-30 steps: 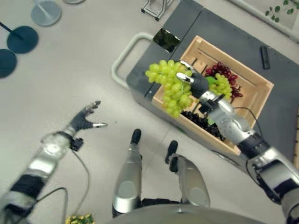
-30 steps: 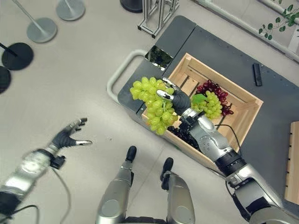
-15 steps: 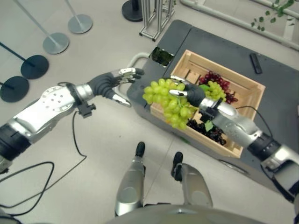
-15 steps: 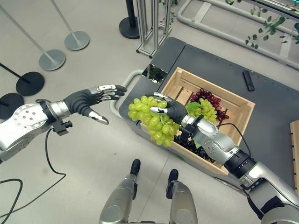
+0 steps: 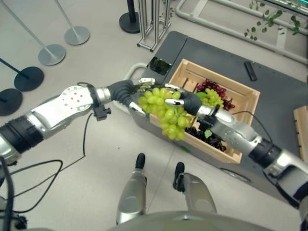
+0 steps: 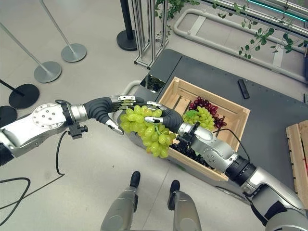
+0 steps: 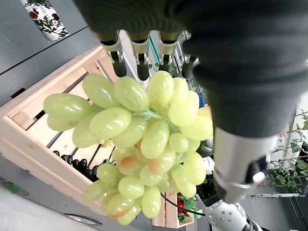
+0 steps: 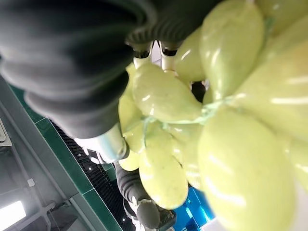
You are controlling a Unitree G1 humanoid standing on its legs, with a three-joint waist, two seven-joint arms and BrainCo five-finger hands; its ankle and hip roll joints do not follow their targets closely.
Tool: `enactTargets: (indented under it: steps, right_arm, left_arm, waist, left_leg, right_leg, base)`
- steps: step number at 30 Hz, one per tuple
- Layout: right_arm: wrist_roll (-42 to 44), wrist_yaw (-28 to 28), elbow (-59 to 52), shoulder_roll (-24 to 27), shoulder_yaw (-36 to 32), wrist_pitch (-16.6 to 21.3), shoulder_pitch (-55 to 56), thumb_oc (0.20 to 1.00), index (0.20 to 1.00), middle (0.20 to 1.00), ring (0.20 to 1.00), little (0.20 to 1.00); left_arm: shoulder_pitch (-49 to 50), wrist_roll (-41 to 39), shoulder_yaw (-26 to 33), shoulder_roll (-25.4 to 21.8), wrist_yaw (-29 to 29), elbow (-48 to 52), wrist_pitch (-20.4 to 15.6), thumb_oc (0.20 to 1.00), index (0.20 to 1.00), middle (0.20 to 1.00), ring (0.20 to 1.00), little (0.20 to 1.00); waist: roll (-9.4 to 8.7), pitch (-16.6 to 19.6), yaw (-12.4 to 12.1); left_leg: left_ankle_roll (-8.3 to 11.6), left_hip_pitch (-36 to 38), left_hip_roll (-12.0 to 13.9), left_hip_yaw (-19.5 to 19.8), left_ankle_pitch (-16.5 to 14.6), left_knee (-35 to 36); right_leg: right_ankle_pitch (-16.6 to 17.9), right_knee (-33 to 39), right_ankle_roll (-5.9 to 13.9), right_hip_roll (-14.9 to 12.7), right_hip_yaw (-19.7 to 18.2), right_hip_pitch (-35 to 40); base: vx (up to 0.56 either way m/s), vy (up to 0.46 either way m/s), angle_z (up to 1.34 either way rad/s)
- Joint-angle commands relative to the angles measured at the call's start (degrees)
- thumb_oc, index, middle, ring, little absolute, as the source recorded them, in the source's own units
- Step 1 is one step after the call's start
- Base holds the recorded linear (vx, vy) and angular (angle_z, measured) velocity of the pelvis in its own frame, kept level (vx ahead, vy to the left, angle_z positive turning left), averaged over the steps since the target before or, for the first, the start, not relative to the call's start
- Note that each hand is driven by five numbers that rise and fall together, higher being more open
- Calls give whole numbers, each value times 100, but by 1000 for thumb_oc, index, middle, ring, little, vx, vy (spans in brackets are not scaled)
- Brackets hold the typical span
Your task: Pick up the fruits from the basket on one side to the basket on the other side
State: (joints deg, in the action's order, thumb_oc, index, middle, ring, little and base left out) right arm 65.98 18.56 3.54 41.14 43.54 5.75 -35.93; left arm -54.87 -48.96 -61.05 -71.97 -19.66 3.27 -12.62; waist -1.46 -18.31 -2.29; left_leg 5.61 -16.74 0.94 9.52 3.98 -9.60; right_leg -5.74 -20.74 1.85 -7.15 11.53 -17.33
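Two hands meet at one green bunch (image 6: 147,131), held in the air just off the crate's (image 6: 239,113) near corner, over the floor. My right hand (image 6: 166,117) has its fingers curled round the top of the bunch; my left hand (image 6: 109,110) is at its other side, fingers straight and thumb apart, nothing gripped yet. Step in hand, as I judge it: a hand-over from right to left. Next, the left fingers must close on the top cluster before the right lets go. The bunch hangs with its long axis roughly vertical, tip pointing down. Red, green and dark bunches remain in the crate.
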Motion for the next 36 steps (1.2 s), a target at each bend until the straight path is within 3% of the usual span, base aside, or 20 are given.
enactTargets:
  steps: [1,11,24,36]
  right_arm:
    - [253,121,-652,-242,-198,435,-496,200,200,200,200,200]
    - [204,144,-778,-301,-154,448,-600,200,200,200,200,200]
    - [154,63,-767,-328,-163,524,-756,200,200,200,200,200]
    - [55,13,-781,-348,-72,577,-1001,200,200,200,200,200]
  left_arm:
    - [-213,81,167,18,76,75,-231,1000,1000,1000,1000,1000]
    - [-3,104,219,105,-29,18,-124,1000,1000,1000,1000,1000]
    - [-211,251,-251,255,-186,-57,52,1000,1000,1000,1000,1000]
    - [-320,381,-333,333,-126,-88,23,1000,1000,1000,1000,1000]
  waist:
    - [-287,167,105]
    - [-342,194,108]
    - [-370,214,180]
    - [-379,228,164]
  left_leg:
    - [-144,25,-101,-208,-267,-199]
    - [-153,6,-79,-276,-298,-239]
    - [-164,-14,-46,-326,-316,-264]
    - [-172,-16,-40,-339,-321,-265]
  right_leg:
    - [174,416,565,-119,-177,437]
    - [210,461,563,-110,-252,404]
    - [223,442,559,-99,-339,350]
    - [236,446,554,-97,-358,337]
  base:
    - [-2,5,-4]
    - [-1,1,-1]
    - [-9,5,-5]
    - [0,0,0]
